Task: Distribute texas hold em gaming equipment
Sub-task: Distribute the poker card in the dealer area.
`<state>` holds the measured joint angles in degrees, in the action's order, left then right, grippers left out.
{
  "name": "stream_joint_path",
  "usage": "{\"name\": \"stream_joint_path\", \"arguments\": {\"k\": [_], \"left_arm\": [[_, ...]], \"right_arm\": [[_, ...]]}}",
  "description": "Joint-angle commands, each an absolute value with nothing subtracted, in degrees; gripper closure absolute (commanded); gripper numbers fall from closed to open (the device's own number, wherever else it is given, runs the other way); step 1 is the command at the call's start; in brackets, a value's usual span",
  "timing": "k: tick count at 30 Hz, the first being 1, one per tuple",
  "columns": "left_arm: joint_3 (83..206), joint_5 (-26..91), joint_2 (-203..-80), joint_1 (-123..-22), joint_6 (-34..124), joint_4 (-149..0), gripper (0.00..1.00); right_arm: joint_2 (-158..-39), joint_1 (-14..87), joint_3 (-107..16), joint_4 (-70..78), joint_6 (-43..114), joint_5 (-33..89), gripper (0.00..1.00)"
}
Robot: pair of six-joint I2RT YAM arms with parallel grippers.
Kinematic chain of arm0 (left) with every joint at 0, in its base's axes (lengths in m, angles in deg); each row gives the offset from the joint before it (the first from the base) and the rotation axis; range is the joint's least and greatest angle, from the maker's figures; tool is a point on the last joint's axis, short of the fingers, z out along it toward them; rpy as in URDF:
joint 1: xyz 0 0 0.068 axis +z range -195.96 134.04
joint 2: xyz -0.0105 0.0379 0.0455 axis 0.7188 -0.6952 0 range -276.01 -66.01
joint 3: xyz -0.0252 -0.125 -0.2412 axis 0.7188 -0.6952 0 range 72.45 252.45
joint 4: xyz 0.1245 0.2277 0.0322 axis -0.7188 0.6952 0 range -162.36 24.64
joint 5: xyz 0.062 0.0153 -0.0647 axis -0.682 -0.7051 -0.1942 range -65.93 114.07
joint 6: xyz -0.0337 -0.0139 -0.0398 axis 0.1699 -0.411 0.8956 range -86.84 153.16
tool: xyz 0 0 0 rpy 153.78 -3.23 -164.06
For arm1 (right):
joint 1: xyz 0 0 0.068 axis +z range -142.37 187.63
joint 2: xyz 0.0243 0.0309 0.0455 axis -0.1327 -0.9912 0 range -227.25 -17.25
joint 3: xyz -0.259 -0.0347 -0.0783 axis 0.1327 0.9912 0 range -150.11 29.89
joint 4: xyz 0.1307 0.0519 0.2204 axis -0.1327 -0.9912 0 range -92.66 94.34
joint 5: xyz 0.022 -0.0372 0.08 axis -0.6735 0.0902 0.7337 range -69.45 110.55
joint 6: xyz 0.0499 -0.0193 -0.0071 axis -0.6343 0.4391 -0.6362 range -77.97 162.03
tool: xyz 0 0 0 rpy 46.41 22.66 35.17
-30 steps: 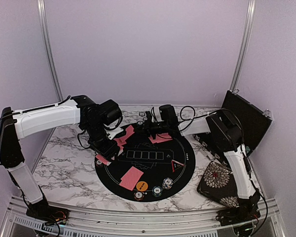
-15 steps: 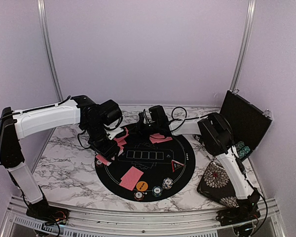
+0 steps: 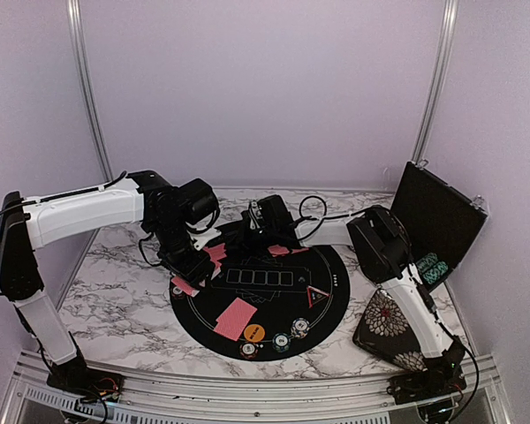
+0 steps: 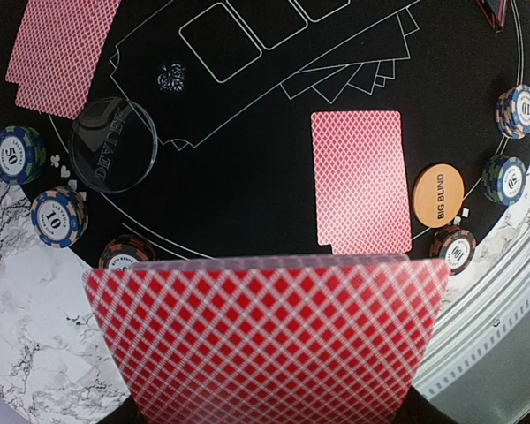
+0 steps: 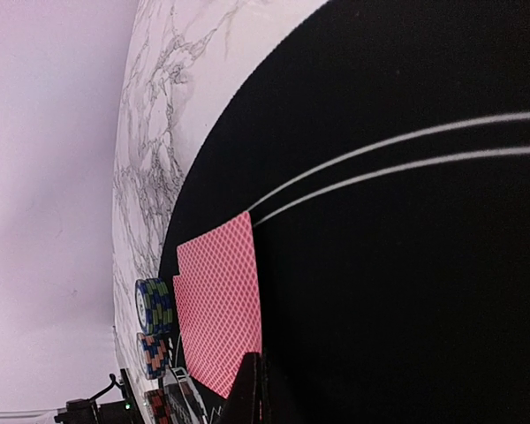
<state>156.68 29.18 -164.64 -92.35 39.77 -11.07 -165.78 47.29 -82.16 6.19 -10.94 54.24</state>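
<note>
My left gripper (image 3: pixel 193 263) hovers over the left rim of the round black mat (image 3: pixel 336 283), shut on a deck of red-backed cards (image 4: pixel 265 340) that hides its fingers. Pairs of dealt cards lie on the mat near the front (image 3: pixel 237 316), at the far middle (image 3: pixel 287 250) and at the far left (image 3: pixel 216 252). My right gripper (image 3: pixel 252 225) is low over the mat's far edge with its fingers (image 5: pixel 253 389) pressed together beside a card pair (image 5: pixel 216 300) and two chip stacks (image 5: pixel 155 305). Chips (image 3: pixel 281 340), an orange button (image 3: pixel 253 332), a clear dealer disc (image 4: pixel 113 157) and a red-edged triangle (image 3: pixel 316 296) sit on the mat.
A floral pouch (image 3: pixel 390 327) lies at the front right. An open black case (image 3: pixel 437 221) stands at the right with chips (image 3: pixel 428 265) in it. The booth walls close in on the left, the right and the back of the marble table (image 3: pixel 115 291).
My right gripper has moved left along the far edge of the mat, away from the far-middle card pair. The left arm and its deck have stayed put.
</note>
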Motion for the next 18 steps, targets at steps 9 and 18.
{"name": "stream_joint_path", "arguments": {"k": [9, 18], "left_arm": [[156.55, 29.87, -162.90, -92.01, 39.49, -10.86, 0.56], [156.47, 30.01, -162.84, -91.98, 39.57, -10.86, 0.56]], "right_arm": [[-165.80, 48.12, -85.51, 0.98, -7.29, 51.84, 0.86], [-165.02, 49.05, -86.21, -3.27, -4.39, 49.58, 0.71]]}}
